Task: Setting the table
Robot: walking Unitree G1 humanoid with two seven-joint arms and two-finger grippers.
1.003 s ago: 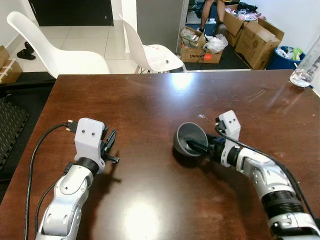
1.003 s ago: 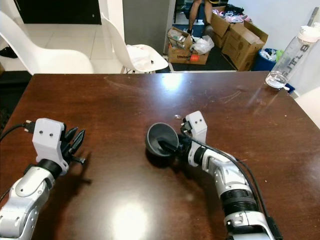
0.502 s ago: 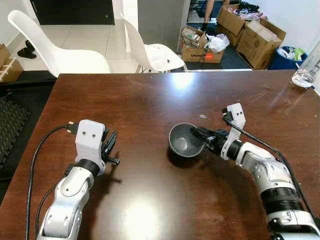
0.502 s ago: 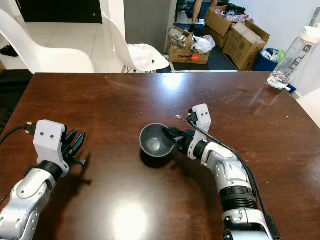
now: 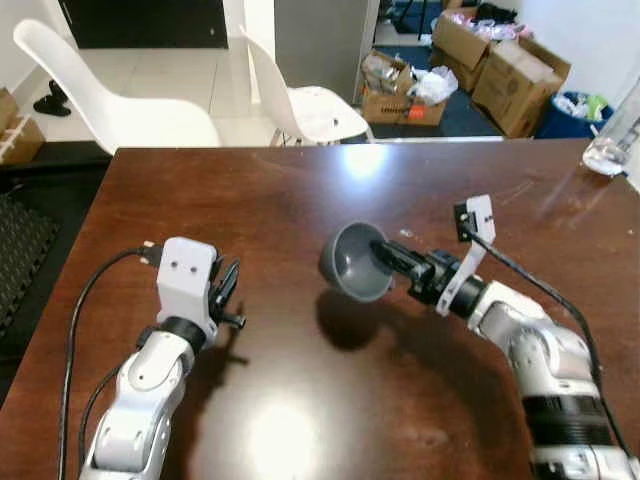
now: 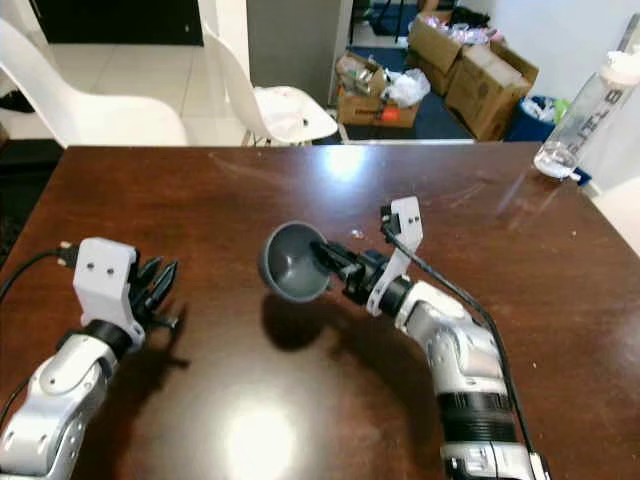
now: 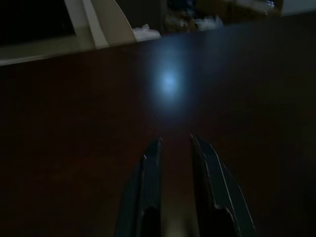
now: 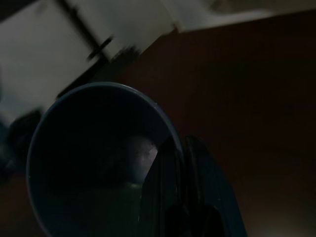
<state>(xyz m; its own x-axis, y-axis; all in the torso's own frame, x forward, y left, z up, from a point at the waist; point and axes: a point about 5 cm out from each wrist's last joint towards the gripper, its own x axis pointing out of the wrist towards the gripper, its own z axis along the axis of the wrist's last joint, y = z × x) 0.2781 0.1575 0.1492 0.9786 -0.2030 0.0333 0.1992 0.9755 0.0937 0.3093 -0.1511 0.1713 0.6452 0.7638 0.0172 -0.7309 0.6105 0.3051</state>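
Head views bright, slightly soft, ceiling-light glare on the glossy table (image 5: 275, 440); cup (image 5: 352, 262) casts a shadow; wrist views dim, blurred.

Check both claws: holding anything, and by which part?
Right claw pinches the grey cup by its rim, one finger inside, one outside, cup tilted above the table. Left claw holds nothing.

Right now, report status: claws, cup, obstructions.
Right claw shut on cup rim, cup lifted off table, tilted. Left claw open, idle. Path ahead clear.
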